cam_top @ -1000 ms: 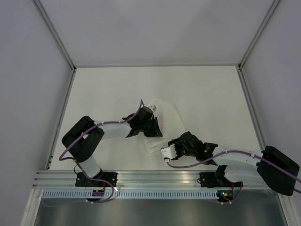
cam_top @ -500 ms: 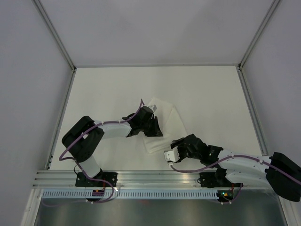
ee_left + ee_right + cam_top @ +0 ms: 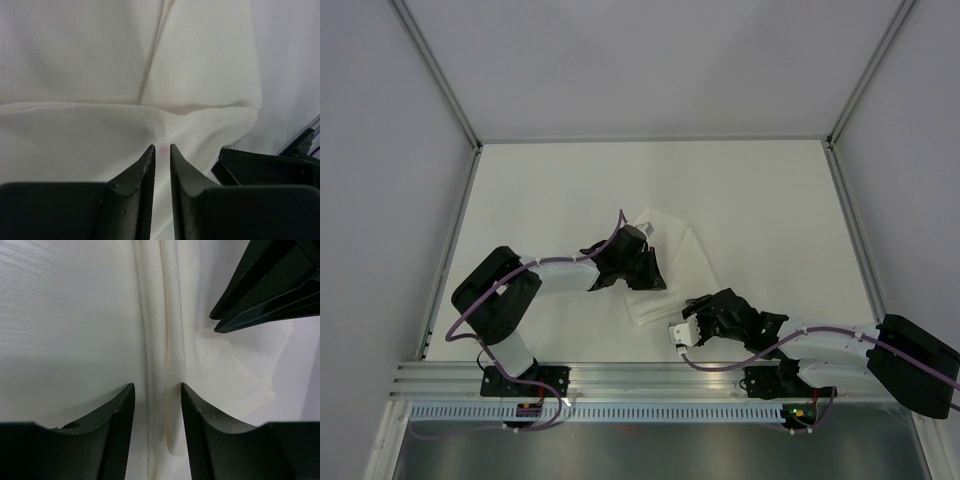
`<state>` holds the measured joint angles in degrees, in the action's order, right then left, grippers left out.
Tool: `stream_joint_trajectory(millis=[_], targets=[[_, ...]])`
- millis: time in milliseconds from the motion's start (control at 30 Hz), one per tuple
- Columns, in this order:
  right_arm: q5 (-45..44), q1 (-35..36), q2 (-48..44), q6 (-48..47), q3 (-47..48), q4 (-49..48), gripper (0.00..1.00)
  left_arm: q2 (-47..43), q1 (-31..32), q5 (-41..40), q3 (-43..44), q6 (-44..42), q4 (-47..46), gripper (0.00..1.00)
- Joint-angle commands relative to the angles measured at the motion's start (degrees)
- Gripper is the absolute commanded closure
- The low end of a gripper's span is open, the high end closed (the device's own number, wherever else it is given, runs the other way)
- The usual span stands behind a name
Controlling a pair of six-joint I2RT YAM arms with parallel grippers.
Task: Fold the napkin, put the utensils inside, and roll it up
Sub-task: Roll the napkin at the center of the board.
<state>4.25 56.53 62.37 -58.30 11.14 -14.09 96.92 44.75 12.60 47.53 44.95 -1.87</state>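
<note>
Napkin (image 3: 672,255) creases ran under both tools: the left gripper (image 3: 162,149), jaws nearly together, seemingly pinched one to anchor the sheet, while the right gripper (image 3: 157,390), half apart and empty, straddled a folded ridge. The napkin lay on the table (image 3: 770,200), near its middle.

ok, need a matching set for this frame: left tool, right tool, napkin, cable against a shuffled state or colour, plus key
Things:
1. left tool
2. right tool
3. napkin
4. cable

States:
A. purple
B. jaws apart, astride a raised fold of cloth
C. white, creased, lying on the table
D. jaws nearly together, tips down at the cloth

Pairs: 1-D, 2-B, 3-C, 4-A
</note>
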Motion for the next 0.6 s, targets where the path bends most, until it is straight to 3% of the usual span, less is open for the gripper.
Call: stream_joint_trajectory(millis=[0, 233, 367, 567], targets=[[-0.65, 0.60, -0.75, 0.29, -0.68, -2.44, 0.52, -0.86, -0.02, 1.02, 1.08, 0.49, -0.15, 0.77], [1.89, 0.60, -3.66, 0.29, 1.34, 1.60, 0.48, -0.07, -0.10, 1.46, 0.99, 0.14, -0.77, 0.77], [9.09, 0.07, -2.08, 3.98, 6.44, 11.08, 0.45, 0.02, -0.10, 1.73, 0.20, 0.14, -2.08, 0.77], [6.12, 0.07, -1.12, 3.02, 5.21, 7.14, 0.43, 0.46, -0.19, 2.43, -0.77, 0.14, -4.11, 0.77]])
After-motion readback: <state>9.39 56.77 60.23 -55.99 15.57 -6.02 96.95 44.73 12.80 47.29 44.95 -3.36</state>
